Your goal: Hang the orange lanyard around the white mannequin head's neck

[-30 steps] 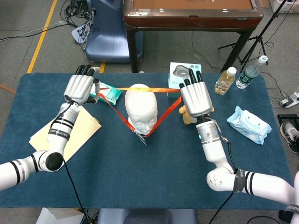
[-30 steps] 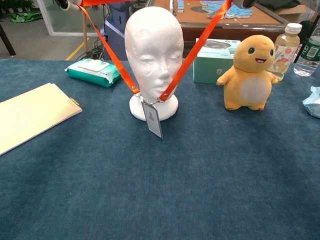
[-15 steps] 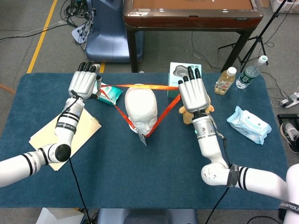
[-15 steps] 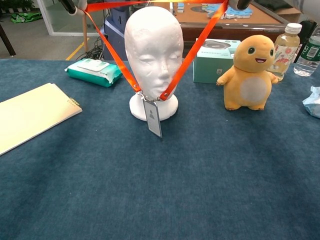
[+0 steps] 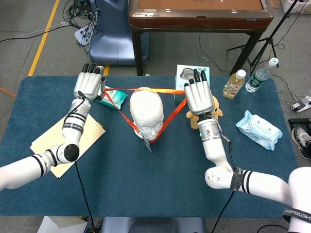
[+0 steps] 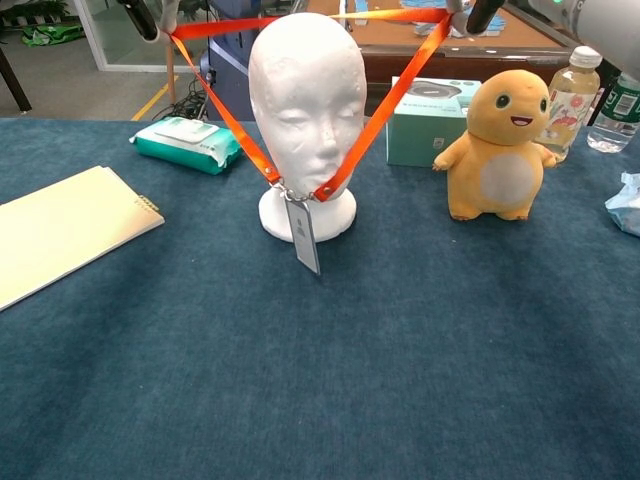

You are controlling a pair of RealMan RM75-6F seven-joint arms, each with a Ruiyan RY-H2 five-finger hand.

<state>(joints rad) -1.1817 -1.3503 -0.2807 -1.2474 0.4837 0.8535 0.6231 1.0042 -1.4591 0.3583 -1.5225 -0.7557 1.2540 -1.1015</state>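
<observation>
Holding the orange lanyard [image 5: 146, 90] stretched between them, both hands are raised on either side of the white mannequin head [image 5: 146, 111]. The left hand [image 5: 89, 85] has its fingers extended upward with the strap caught at its thumb side, and the right hand [image 5: 196, 96] does the same at its inner edge, so each hand grasps the strap, although exactly how the thumbs press it is hidden from the head camera. From the fingers the strap runs as a wide triangle: one tight band passes behind the crown, and two bands come down in front of the face and meet at the clip under the chin, where the badge [image 6: 303, 236] hangs before the round base [image 6: 345, 215]. The loop is thus already around the head but high, not yet on the neck. To do this step well, I judge that both hands should come down together and at equal speed, keeping the back band behind the crown so that it slides down the back of the head. They should move inward only when the band is low, then let go. Uneven pulling could tip the light head or drag it toward the yellow plush toy [image 6: 503, 143] or the green wipes pack [image 6: 186, 142].
</observation>
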